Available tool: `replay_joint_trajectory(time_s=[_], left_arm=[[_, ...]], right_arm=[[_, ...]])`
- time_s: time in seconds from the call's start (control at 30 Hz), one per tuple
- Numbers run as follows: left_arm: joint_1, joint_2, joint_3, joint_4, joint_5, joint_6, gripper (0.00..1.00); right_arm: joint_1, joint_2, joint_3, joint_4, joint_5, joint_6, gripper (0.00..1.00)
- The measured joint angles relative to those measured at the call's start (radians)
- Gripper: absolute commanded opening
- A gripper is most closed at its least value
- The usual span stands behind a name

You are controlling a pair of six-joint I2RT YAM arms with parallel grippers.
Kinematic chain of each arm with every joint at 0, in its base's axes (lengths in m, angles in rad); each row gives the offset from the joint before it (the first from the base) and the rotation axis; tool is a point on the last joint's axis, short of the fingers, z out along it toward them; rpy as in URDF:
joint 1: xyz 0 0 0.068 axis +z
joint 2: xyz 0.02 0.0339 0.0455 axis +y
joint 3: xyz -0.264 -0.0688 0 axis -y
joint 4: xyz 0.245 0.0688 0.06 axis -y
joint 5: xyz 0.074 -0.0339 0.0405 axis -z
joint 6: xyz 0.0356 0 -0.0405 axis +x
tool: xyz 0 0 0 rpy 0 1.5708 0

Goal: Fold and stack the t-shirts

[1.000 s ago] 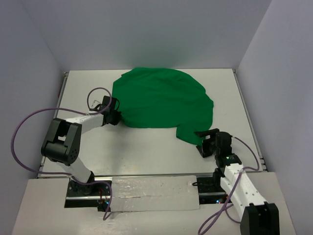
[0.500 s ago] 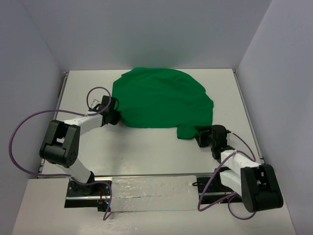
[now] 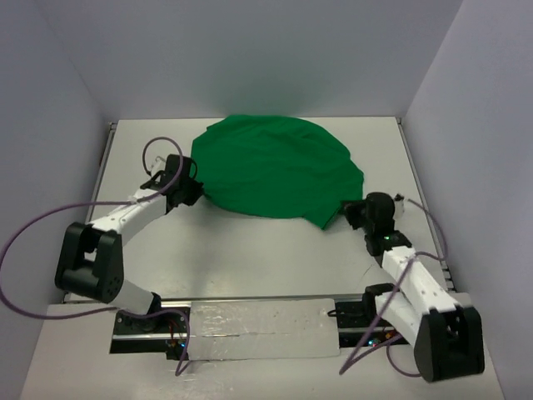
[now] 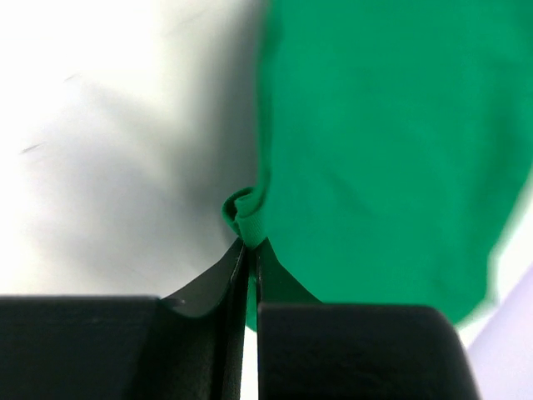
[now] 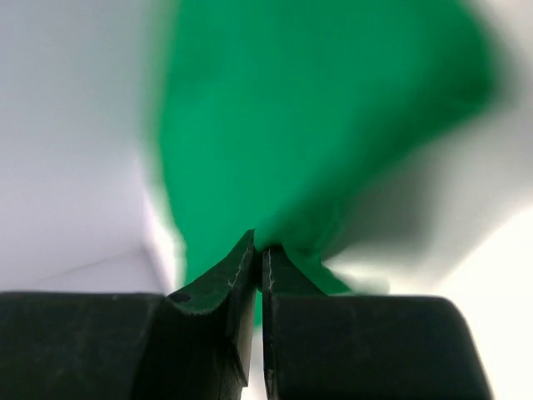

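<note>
A plain bright-green t-shirt (image 3: 271, 171) lies spread in a rounded heap on the white table, toward the back. My left gripper (image 3: 193, 190) is shut on the shirt's left hem, and a small bunched fold of the t-shirt (image 4: 246, 218) sticks out past the closed fingertips. My right gripper (image 3: 350, 213) is shut on the shirt's near-right corner, with the t-shirt's green cloth (image 5: 283, 167) rising from between the pressed fingers and lifted a little off the table. Both held edges are lifted a little.
White walls close in the table (image 3: 241, 258) on the left, back and right. A metal rail (image 3: 250, 329) with the two arm bases runs along the near edge. Purple cables (image 3: 33, 242) loop beside the left arm.
My right gripper shut on the shirt's near-right corner, then pulled it up and back. My left gripper stayed shut on the left hem and moved up.
</note>
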Motion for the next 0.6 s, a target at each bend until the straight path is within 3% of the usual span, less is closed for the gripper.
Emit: replay_joint_trajectory(time_s=[0.17, 0.4, 0.6], left_arm=[[0.000, -0.172, 0.207, -0.067, 0.001, 0.098, 0.10], [-0.001, -0.440, 0.423, -0.104, 0.005, 0.208, 0.10], [-0.002, -0.580, 0.602, -0.150, 0.037, 0.258, 0.10]], right_arm=[[0.000, -0.216, 0.347, -0.107, 0.058, -0.198, 0.09], [0.000, -0.274, 0.736, -0.220, 0.068, -0.396, 0.09], [0.000, -0.304, 0.966, -0.287, 0.063, -0.491, 0.09]])
